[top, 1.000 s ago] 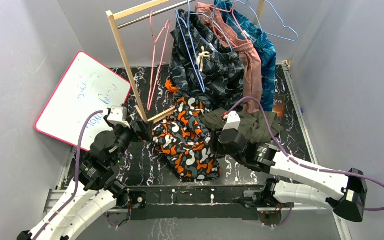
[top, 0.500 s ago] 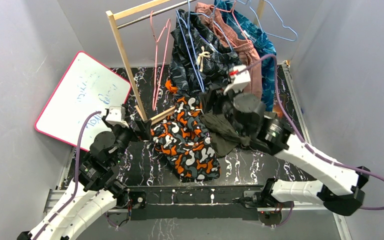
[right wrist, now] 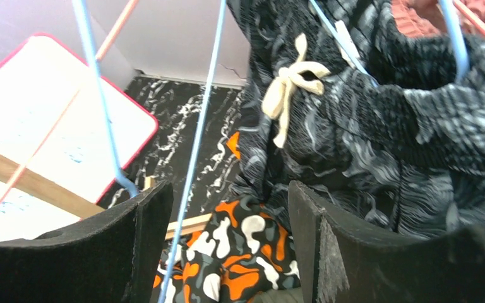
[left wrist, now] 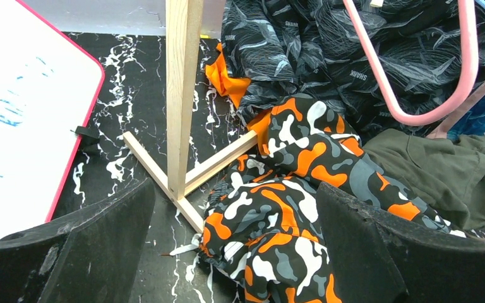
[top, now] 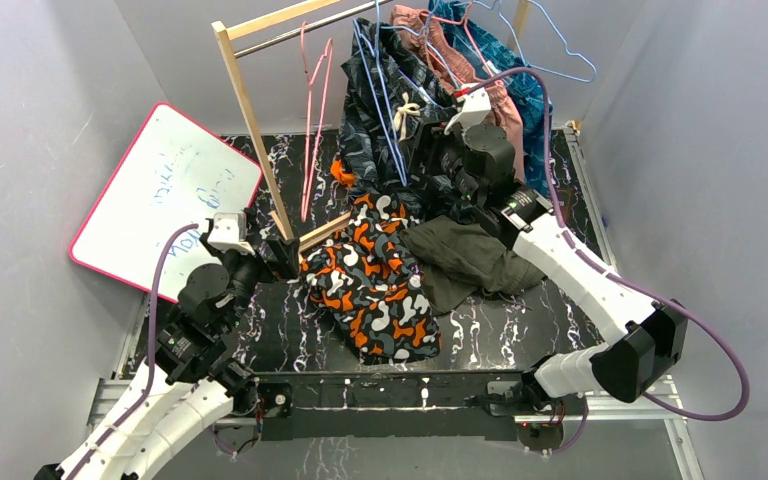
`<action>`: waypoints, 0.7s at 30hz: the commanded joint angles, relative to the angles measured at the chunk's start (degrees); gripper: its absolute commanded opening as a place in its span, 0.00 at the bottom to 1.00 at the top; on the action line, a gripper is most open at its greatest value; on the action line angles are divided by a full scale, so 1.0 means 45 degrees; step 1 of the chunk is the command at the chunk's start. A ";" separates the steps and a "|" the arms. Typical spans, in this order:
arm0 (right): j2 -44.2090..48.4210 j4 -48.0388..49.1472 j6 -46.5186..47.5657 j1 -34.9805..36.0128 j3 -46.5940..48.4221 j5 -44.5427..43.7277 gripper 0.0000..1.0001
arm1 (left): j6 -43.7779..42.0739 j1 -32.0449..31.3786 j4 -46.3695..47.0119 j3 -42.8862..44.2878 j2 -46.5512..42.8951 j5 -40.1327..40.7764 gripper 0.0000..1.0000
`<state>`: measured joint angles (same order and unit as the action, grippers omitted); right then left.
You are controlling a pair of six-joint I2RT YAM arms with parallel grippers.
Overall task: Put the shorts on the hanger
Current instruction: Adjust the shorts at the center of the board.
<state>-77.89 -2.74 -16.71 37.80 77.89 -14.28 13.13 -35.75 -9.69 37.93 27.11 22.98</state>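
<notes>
The shorts (top: 370,282) in orange, black, white and grey camouflage lie crumpled on the black marbled table by the rack's foot. My left gripper (top: 285,262) stands open at their left edge; in the left wrist view the shorts (left wrist: 290,208) fill the gap between its open gripper (left wrist: 240,252). The light-blue hanger (top: 385,100) hangs from the rail in front of navy patterned shorts (top: 440,130). My right gripper (top: 423,165) is raised to it and open. In the right wrist view the hanger wire (right wrist: 194,142) runs down between the fingers of the gripper (right wrist: 227,252), close to the left one, not pinched.
A wooden rack (top: 250,110) stands at the back with pink hangers (top: 310,120), a rust garment (top: 500,120) and a teal one (top: 535,110). Olive shorts (top: 470,258) lie right of the camouflage pair. A pink-edged whiteboard (top: 160,195) leans at the left.
My right arm has swung up and back from the olive shorts to the hanging garments, its jaws spreading wider. The olive shorts have shifted on the table. The left arm has stayed put.
</notes>
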 commanded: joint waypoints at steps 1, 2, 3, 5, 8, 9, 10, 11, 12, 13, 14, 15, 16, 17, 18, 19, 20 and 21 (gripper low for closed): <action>0.0662 0.1990 -0.0105 -0.0044 -0.0067 0.0883 0.76 | 0.0157 -0.0026 0.0067 -0.0020 -0.0126 -0.0018 0.98; 0.0767 0.1927 -0.0099 -0.0058 -0.0063 0.0661 0.76 | 0.0168 -0.0025 0.0038 -0.0010 -0.0127 -0.0028 0.98; 0.0868 0.1870 -0.0064 -0.0055 -0.0035 0.0463 0.77 | 0.0192 -0.0025 0.0012 0.0001 -0.0144 -0.0029 0.98; 0.1029 0.1713 0.0038 -0.0047 0.0179 0.0261 0.77 | 0.0218 -0.0030 0.0005 -0.0002 -0.0225 -0.0019 0.98; 0.0968 0.0950 -0.0162 -0.0008 0.1066 0.1683 0.75 | 0.0233 -0.0027 0.0000 0.0005 -0.0278 0.0003 0.98; 0.1716 0.0788 -0.0205 0.0131 0.0275 0.1902 0.74 | 0.0232 -0.0026 -0.0109 0.0034 -0.0329 0.0170 0.98; 0.2995 0.0483 -0.0571 0.0196 -0.1208 0.1806 0.74 | 0.0480 -0.0025 -0.0350 0.0075 -0.0476 0.0481 0.98; 0.4142 -0.0232 -0.1128 0.0208 -0.2623 0.1895 0.74 | 0.1256 -0.0048 -0.0807 0.0119 -0.0576 0.0905 0.98; 0.5538 -0.1962 -0.1985 0.0215 -0.3706 0.2633 0.73 | 0.3185 -0.0045 -0.2458 0.0221 -0.0629 0.0888 0.98; 0.6263 -0.3364 -0.2469 0.0235 -0.4642 0.3092 0.72 | 0.4803 -0.0045 -0.3951 0.0191 -0.0661 0.0205 0.98; 0.6888 -0.3955 -0.2865 0.0266 -0.5740 0.3542 0.71 | 0.6008 -0.0054 -0.4899 0.0023 -0.0716 -0.0420 0.98; 0.7210 -0.3854 -0.3049 0.0319 -0.6513 0.3844 0.71 | 0.6677 -0.0044 -0.5531 -0.0117 -0.0773 -0.0882 0.98; 0.7311 -0.3635 -0.3245 0.0356 -0.6987 0.4054 0.71 | 0.7150 -0.0049 -0.5701 -0.0208 -0.0815 -0.1046 0.98; 0.7291 -0.3244 -0.3389 0.0407 -0.7400 0.4353 0.71 | 0.7438 -0.0045 -0.5737 -0.0292 -0.0843 -0.1243 0.98; 0.7133 -0.2685 -0.3580 0.0491 -0.7705 0.4711 0.71 | 0.7657 -0.0047 -0.5678 -0.0386 -0.0856 -0.1433 0.98; 0.6648 -0.1881 -0.3774 0.0806 -0.7957 0.4820 0.72 | 0.7925 -0.0054 -0.5456 -0.0478 -0.0764 -0.1679 0.98; 0.6244 -0.1521 -0.3880 0.1110 -0.7978 0.4625 0.73 | 0.8024 -0.0046 -0.5362 -0.0548 -0.0626 -0.1844 0.98; 0.5747 -0.1305 -0.3901 0.1458 -0.7907 0.4298 0.74 | 0.8136 -0.0050 -0.5277 -0.0604 -0.0448 -0.2004 0.98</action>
<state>-45.67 -15.53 -30.22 40.18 43.09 2.96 41.47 -35.77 -30.70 35.94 23.86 18.90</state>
